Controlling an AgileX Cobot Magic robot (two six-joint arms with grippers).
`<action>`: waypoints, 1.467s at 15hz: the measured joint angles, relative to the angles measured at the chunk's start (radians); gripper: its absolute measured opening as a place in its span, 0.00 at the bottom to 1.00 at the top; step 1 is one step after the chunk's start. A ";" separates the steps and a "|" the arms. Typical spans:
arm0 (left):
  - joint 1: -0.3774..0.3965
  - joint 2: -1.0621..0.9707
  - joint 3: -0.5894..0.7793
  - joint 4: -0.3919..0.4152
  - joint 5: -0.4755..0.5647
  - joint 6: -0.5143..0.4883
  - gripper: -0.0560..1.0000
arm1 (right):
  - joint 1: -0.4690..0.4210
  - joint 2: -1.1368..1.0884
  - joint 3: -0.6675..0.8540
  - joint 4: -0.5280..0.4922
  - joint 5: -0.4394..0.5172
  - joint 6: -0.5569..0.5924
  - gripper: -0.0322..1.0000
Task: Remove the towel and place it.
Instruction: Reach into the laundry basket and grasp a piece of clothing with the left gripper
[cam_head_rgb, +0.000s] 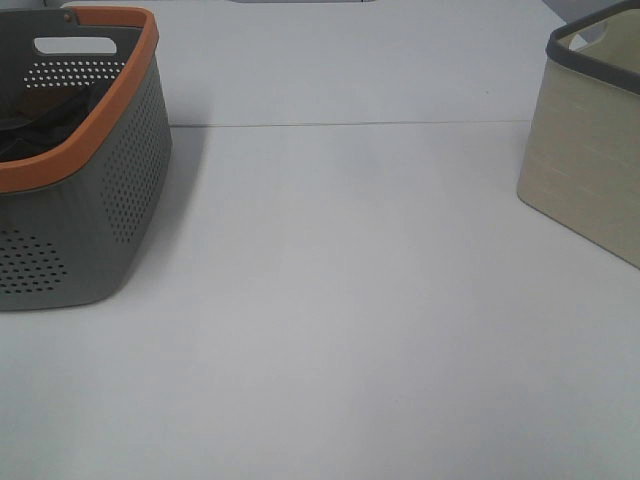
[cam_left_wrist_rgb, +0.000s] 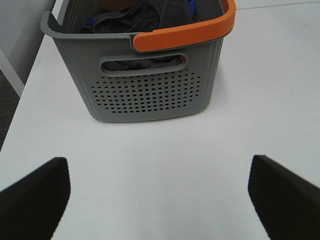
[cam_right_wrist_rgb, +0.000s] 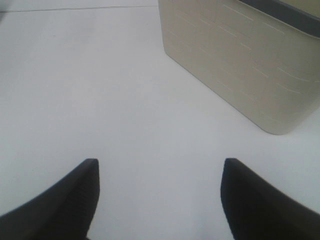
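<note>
A grey perforated basket (cam_head_rgb: 120, 190) with an orange rim stands at the far left of the table. It also shows in the left wrist view (cam_left_wrist_rgb: 150, 95). Dark cloth lies crumpled inside it, the towel (cam_left_wrist_rgb: 150, 17) among it; from above only dark folds (cam_head_rgb: 50, 125) show. My left gripper (cam_left_wrist_rgb: 160, 192) is open and empty, a little way back from the basket's short end. My right gripper (cam_right_wrist_rgb: 160, 192) is open and empty over bare table near the beige bin (cam_right_wrist_rgb: 245, 65). Neither gripper shows in the high view.
A beige fabric-look bin (cam_head_rgb: 590, 150) with a dark grey rim stands at the far right. Bits of blue cloth (cam_left_wrist_rgb: 90, 21) and an orange-brown cloth (cam_left_wrist_rgb: 115, 4) show in the basket. The table's left edge (cam_left_wrist_rgb: 20, 105) runs close beside the basket.
</note>
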 joint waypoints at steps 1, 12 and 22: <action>0.000 0.000 0.000 0.000 0.000 0.000 0.91 | 0.000 0.000 0.000 0.000 0.000 0.000 0.63; 0.000 0.000 0.000 0.000 0.000 0.000 0.91 | 0.000 0.000 0.000 0.000 0.000 0.000 0.63; 0.000 0.000 0.000 0.000 0.000 0.000 0.91 | 0.000 0.000 0.000 0.000 0.000 0.000 0.63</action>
